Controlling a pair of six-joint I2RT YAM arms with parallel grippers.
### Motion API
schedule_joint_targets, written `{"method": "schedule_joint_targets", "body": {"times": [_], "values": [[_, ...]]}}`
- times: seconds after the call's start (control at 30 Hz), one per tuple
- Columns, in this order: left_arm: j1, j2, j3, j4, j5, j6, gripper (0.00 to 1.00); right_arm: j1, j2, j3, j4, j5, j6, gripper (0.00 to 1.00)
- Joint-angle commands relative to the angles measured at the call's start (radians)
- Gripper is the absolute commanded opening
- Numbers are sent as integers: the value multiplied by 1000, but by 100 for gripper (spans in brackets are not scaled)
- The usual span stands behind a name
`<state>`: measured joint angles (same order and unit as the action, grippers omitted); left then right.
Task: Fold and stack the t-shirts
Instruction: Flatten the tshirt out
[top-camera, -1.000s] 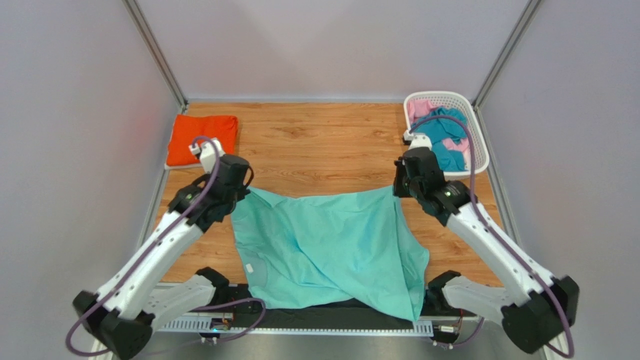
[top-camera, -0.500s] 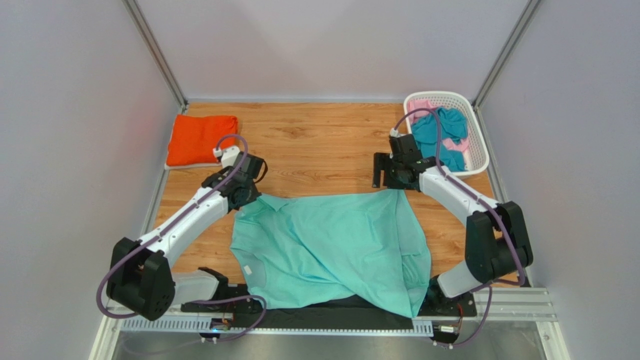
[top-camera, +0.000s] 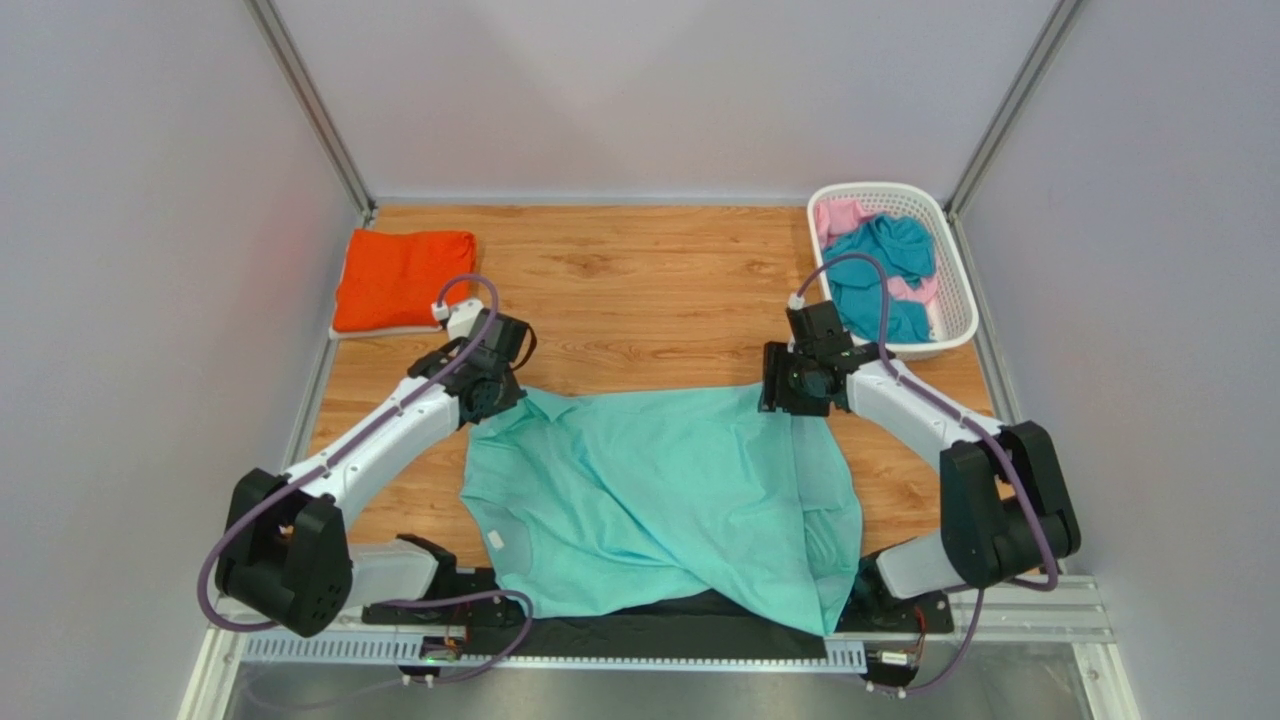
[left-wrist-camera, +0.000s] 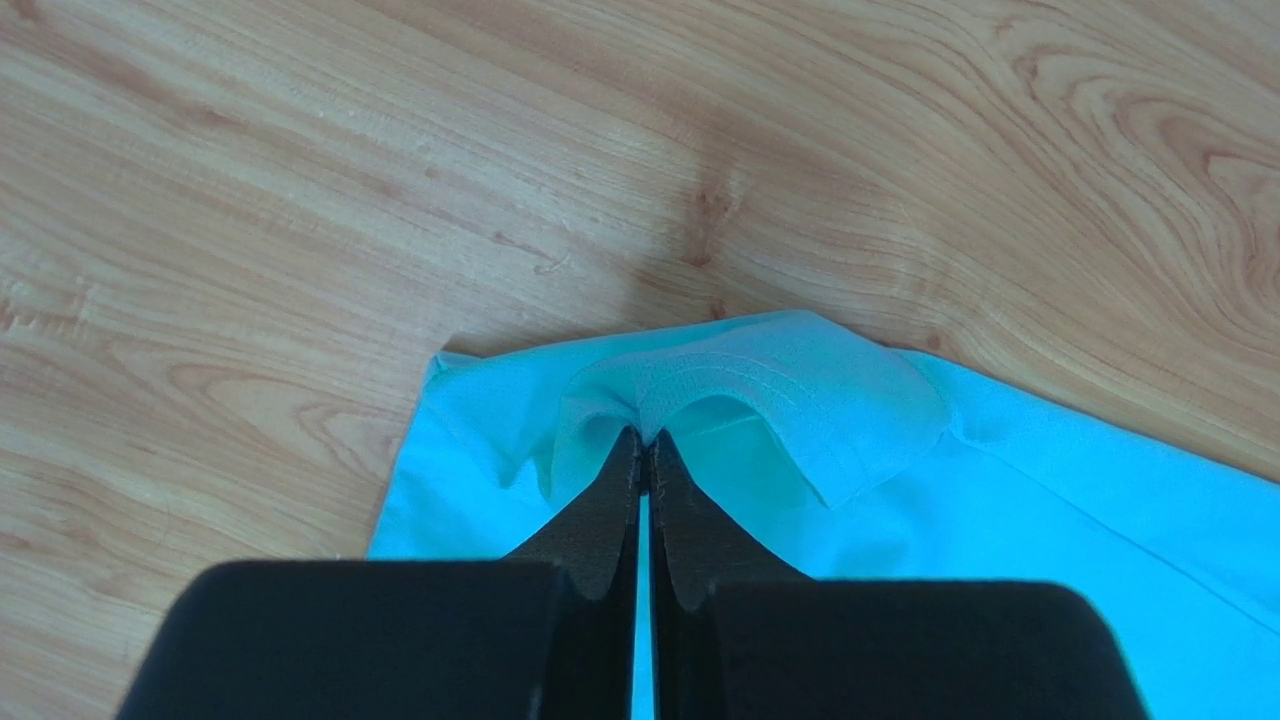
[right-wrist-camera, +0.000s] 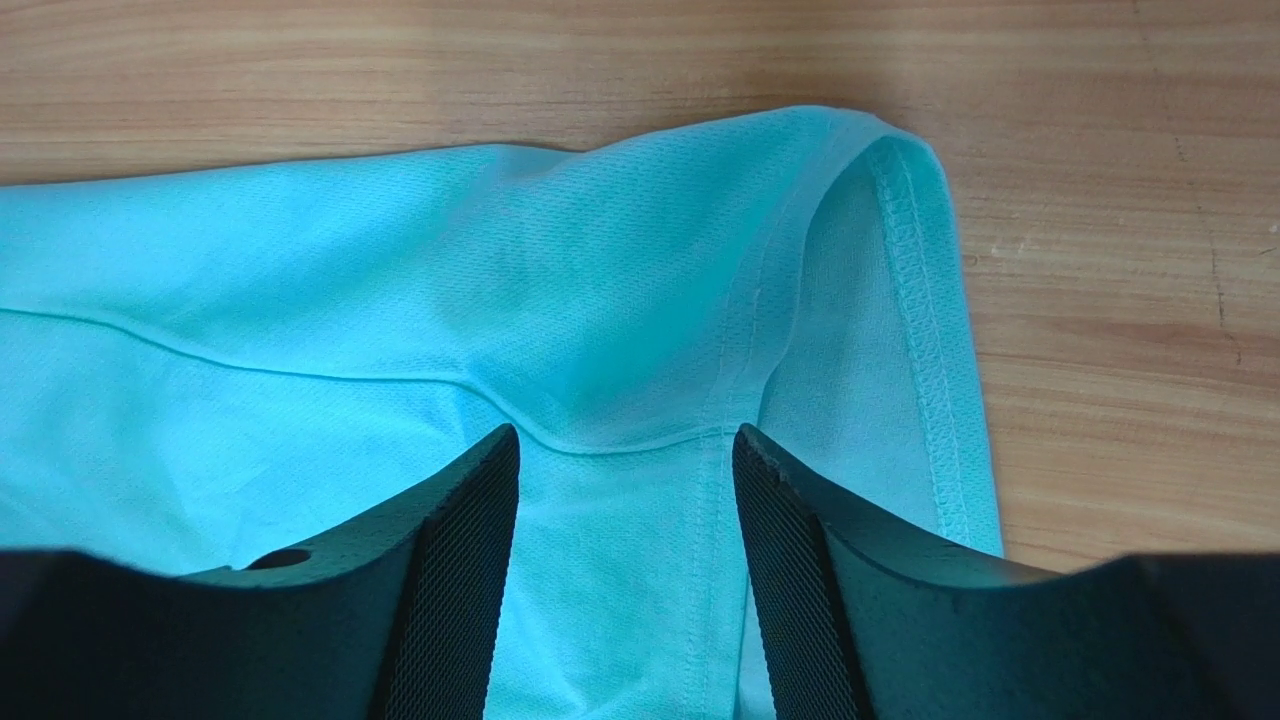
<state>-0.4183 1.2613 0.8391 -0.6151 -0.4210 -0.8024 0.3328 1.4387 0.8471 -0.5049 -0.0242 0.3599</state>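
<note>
- Saw the left tool (left-wrist-camera: 646, 446) pinched tight on a raised fold of hem at one far corner of the mint-green t-shirt (top-camera: 661, 480), with no gap left between its black fingers (left-wrist-camera: 594, 525).
- Noted that gripped corner bunched up off the wood, with the cloth around it lying flat.
- Found the right tool (right-wrist-camera: 624, 450) spread wide over the shirt's other far corner, with a seam running across the gap between its two fingers; could not tell whether the tips touched the cloth.
- Saw a stitched hem edge just right of that tool's right finger, curling down onto bare wood.
- Traced the mint-green t-shirt from those two far corners back across the middle of the tabletop (top-camera: 646, 278), spread out with diagonal creases, its near edge reaching over the black strip (top-camera: 631, 627) between the arm bases.
- Spotted a small white tag (top-camera: 493, 540) on the shirt near its near left edge; too small to read.
- Placed the orange t-shirt (top-camera: 403, 279) folded at the far left corner of the tabletop, well apart from the mint-green one.
- Placed the white slotted basket (top-camera: 887, 191) at the far right corner, with a teal t-shirt (top-camera: 887, 285) crumpled inside it and a pink t-shirt (top-camera: 839, 219) showing beside and under the teal.
</note>
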Motion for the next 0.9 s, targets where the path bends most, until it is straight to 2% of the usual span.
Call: {"method": "schedule_joint_targets", "body": {"times": [0.0, 0.3, 0.63, 0.7, 0.73, 0.83, 0.87], "values": [[4, -4, -6, 25, 17, 6, 0, -14, 19, -6, 23, 0, 14, 56], [4, -19, -31, 52, 60, 3, 0, -23, 35, -48, 11, 23, 13, 56], [4, -46, -43, 52, 65, 0, 0, -23, 92, -40, 40, -26, 20, 56], [4, -51, -46, 54, 67, 2, 0, -21, 91, -42, 43, -36, 22, 45], [3, -54, -46, 55, 67, 2, 0, -26, 77, -43, 45, -40, 24, 36], [4, -59, -49, 64, 77, 5, 0, -23, 55, -43, 48, -43, 24, 26], [4, -60, -51, 67, 80, 3, 0, -23, 42, -43, 49, -43, 22, 19]]}}
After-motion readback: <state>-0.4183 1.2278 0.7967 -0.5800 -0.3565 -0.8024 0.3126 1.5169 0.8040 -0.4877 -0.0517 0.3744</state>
